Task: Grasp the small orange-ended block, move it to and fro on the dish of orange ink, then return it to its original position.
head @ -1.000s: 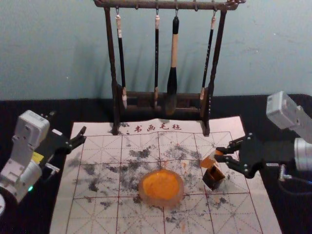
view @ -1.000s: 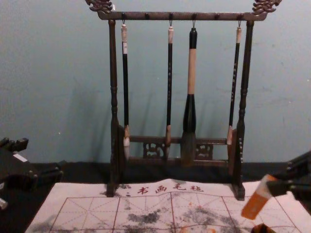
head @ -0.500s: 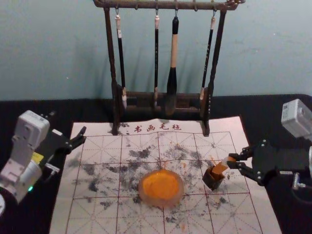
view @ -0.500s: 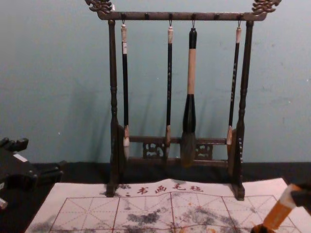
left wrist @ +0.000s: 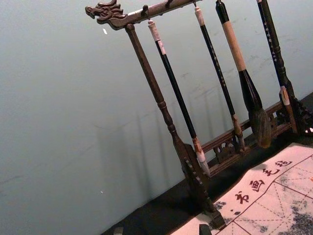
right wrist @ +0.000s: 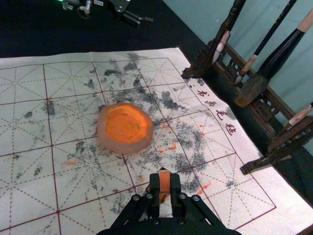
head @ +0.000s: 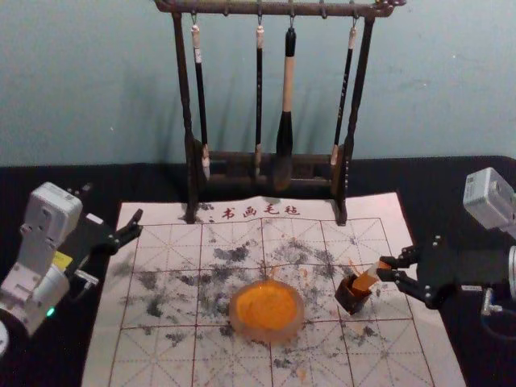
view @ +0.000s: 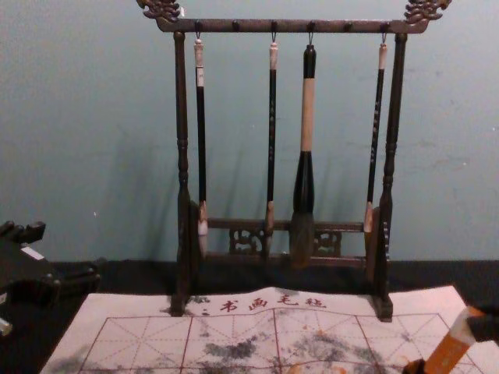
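Head view had the decisive bit: the right gripper (head: 388, 269), reaching in over that side of the mat (head: 177, 359), was closed on the block (head: 368, 277), and the block's lower end was at the mouth of the small dark holder (head: 351, 297). It leaned, too — upper end out toward the gripper, lower end toward the opening, nowhere near upright. Right wrist view backed up the grip, with the block pinched between two black fingers (right wrist: 154, 188). Over on the far side, the left gripper (head: 129, 226) sat parked by the mat's edge, fingers spread and holding nothing.

So where did the job stand? The grasp was made, no doubt there. The dish (head: 268, 333) lay well apart from the block, its orange ink (head: 266, 305) streaked across the surface, and the block carried orange at its ends. That looked like the last leg, with the to-and-fro probably done, though those marks alone could not prove it. What seemed left was the finish: straighten the block, ease it down into the holder, let go and back away. The tilt was the worry — pushed down at that slant, it could have caught the rim or tipped the holder.
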`<state>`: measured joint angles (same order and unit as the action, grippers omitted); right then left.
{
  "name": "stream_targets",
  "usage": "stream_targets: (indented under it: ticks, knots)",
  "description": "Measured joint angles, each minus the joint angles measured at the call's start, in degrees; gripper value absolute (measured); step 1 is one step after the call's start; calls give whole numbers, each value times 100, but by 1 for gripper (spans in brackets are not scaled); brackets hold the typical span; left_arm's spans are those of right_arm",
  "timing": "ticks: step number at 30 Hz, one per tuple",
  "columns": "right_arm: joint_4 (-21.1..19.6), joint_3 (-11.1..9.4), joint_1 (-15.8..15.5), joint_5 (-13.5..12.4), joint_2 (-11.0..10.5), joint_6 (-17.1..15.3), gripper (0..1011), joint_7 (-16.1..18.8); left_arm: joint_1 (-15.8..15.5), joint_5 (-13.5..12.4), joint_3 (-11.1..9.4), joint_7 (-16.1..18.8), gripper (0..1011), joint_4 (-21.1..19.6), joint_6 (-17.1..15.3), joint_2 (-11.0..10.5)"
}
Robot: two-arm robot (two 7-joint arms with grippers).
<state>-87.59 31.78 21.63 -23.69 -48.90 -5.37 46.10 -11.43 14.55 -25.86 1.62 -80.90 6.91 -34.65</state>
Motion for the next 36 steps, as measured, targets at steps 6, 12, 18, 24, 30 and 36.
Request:
stream_targets:
  ticks: [6,12,18,24,30,36]
  knots:
    - [125,29,55,41,88,0,104,49,0,0,0,0,1001,0,0,0]
    - [275,99,128,106,178,-23,104,87,0,0,0,0,1001,0,0,0]
    - [361,168,185,182,241,-57,104,115,0,0,0,0,1001,0,0,0]
    - [482,276,284,286,335,-87,104,153,0,0,0,0,1001,0,0,0]
    - [581,360,369,383,408,-122,103,178,0,0,0,0,1001,-1,0,0]
    - [632,412,431,443,443,-158,103,196,0,0,0,0,1001,0,0,0]
